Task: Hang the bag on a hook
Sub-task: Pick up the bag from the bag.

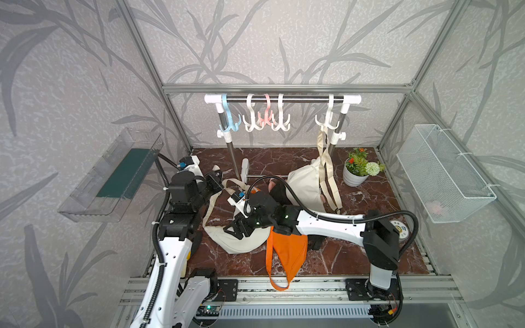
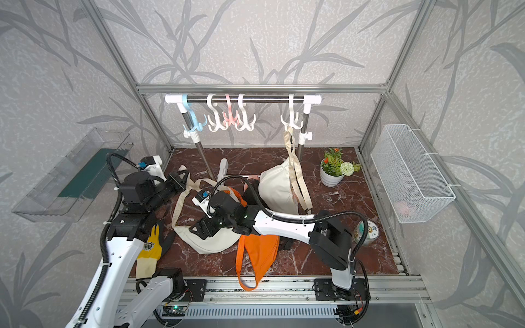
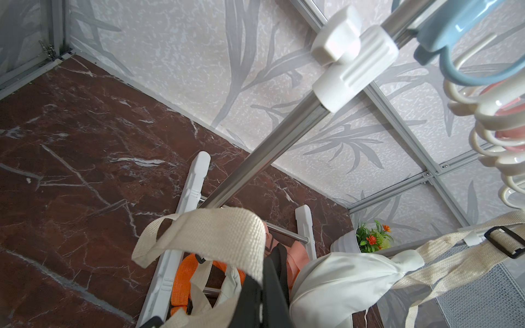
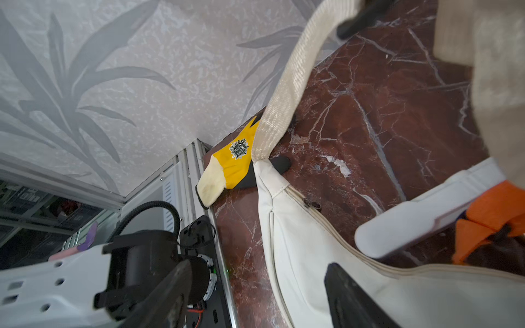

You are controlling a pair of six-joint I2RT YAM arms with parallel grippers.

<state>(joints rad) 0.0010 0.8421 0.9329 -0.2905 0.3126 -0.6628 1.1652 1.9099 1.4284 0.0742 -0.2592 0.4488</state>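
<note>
Pinching the strap (image 3: pixel 216 233) of the white bag (image 1: pixel 241 244) in my left gripper (image 1: pixel 220 181), clenched tight. It sits close beside the rack's left post (image 1: pixel 233 154), with the blue hook (image 1: pixel 228 122) higher up. The bag body lies front-left on the marble table (image 1: pixel 221 264), between my arms. My right gripper (image 1: pixel 235 231) hovers over it, jaws spread, holding nothing. The orange bag (image 1: pixel 287 252) is just beside it, its tail over the front edge. A yellow glove (image 2: pixel 150 247) lies at the left edge.
</note>
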